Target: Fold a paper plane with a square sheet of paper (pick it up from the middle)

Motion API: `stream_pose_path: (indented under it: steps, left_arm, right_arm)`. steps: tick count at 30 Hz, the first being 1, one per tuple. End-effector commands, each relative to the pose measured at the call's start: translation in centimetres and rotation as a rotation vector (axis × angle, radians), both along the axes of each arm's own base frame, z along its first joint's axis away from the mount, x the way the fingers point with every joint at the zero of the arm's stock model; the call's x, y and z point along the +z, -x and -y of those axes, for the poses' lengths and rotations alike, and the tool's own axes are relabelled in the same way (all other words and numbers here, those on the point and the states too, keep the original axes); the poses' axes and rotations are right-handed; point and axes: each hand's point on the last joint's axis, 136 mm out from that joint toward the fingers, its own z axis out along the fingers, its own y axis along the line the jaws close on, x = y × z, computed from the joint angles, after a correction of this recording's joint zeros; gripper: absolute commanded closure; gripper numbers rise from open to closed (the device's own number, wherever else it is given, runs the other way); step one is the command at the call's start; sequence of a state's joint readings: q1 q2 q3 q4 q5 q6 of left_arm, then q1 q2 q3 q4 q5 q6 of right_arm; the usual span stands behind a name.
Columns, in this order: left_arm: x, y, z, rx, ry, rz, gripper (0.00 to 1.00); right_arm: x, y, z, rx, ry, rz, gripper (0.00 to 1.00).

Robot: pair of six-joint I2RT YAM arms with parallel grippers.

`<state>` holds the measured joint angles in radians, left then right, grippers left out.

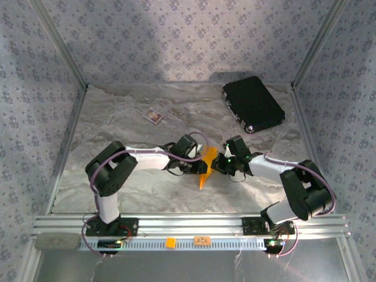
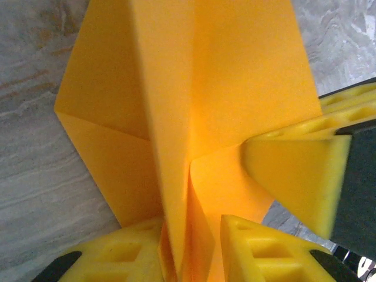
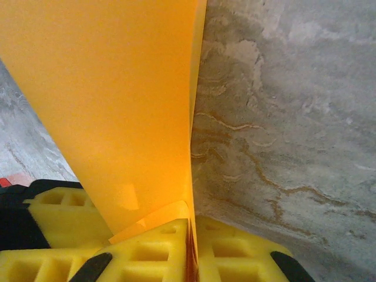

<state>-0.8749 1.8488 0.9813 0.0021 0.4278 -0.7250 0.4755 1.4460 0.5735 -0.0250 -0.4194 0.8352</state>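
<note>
Since the thin orange-yellow sheet of paper point(image 2: 235, 88) is folded into a narrow pointed shape with a raised centre ridge, any fault from here gets pressed into its creases. It sits between the two arms near the middle of the grey marbled tabletop point(image 1: 117, 117), its tip pointing toward the near edge.

The right end effector point(image 3: 192, 238) is clamped tight on one edge of the paper. One of its yellow ribbed pads point(image 2: 294, 176) reaches in beside the ridge in the left wrist view. The left end effector point(image 2: 191, 249) has its jaws narrowly astride the ridge. I cannot tell whether they pinch it or merely flank it.

If the two arms draw apart or twist against each other, the thin sheet could tear or buckle at the ridge. If the left jaws bite off-centre, the crease could set crooked and the wings come out uneven. A loose left hold could let the paper swing from the right clamp alone. The pads are close together, so they could knock one another.

Farther out, the black rectangular case point(image 1: 252, 104) shows no readable brand. A small orange tag point(image 1: 202, 239) on the aluminium front rail point(image 1: 305, 226) bears dark characters too small to read.
</note>
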Motion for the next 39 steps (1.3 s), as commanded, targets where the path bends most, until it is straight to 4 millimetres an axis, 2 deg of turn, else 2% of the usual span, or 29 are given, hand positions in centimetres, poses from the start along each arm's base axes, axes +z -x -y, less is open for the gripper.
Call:
stream_pose_path:
  steps: [1,12,16,19,22,26,30,34,39]
  left_arm:
    - [0.0,0.0,0.3,-0.022,-0.02,0.015,0.73]
    - [0.0,0.0,0.6,-0.037,-0.021,0.015,0.87]
    - [0.8,-0.2,0.2,-0.019,-0.027,0.041,0.94]
    - [1.3,-0.9,-1.3,0.039,-0.092,0.086,0.98]
    - [1.7,-1.8,-3.9,0.123,-0.207,0.135,1.0]
    - [2.4,-2.6,-7.7,0.225,-0.365,0.188,1.0]
    - [2.5,-2.8,-10.8,0.29,-0.508,0.212,1.0]
    - [2.1,-2.7,-12.4,0.325,-0.598,0.205,1.0]
    - [1.7,-2.9,-12.5,0.337,-0.623,0.193,1.0]
  right_arm:
    - [-0.2,0.3,0.2,-0.01,-0.01,-0.017,0.88]
    - [-0.1,0.2,0.2,-0.013,-0.015,-0.012,0.87]
    - [1.0,-0.1,0.2,-0.01,-0.03,0.026,0.8]
    - [1.9,-0.2,0.7,-0.017,-0.015,0.059,0.7]
    - [2.7,-0.3,1.5,-0.029,0.005,0.088,0.67]
    - [2.7,-0.2,2.5,-0.054,0.025,0.094,0.65]
    - [2.2,-0.2,2.6,-0.059,0.026,0.079,0.65]
    - [1.6,-0.1,2.2,-0.053,0.016,0.064,0.65]
    - [1.4,-0.2,1.8,-0.044,0.013,0.057,0.65]
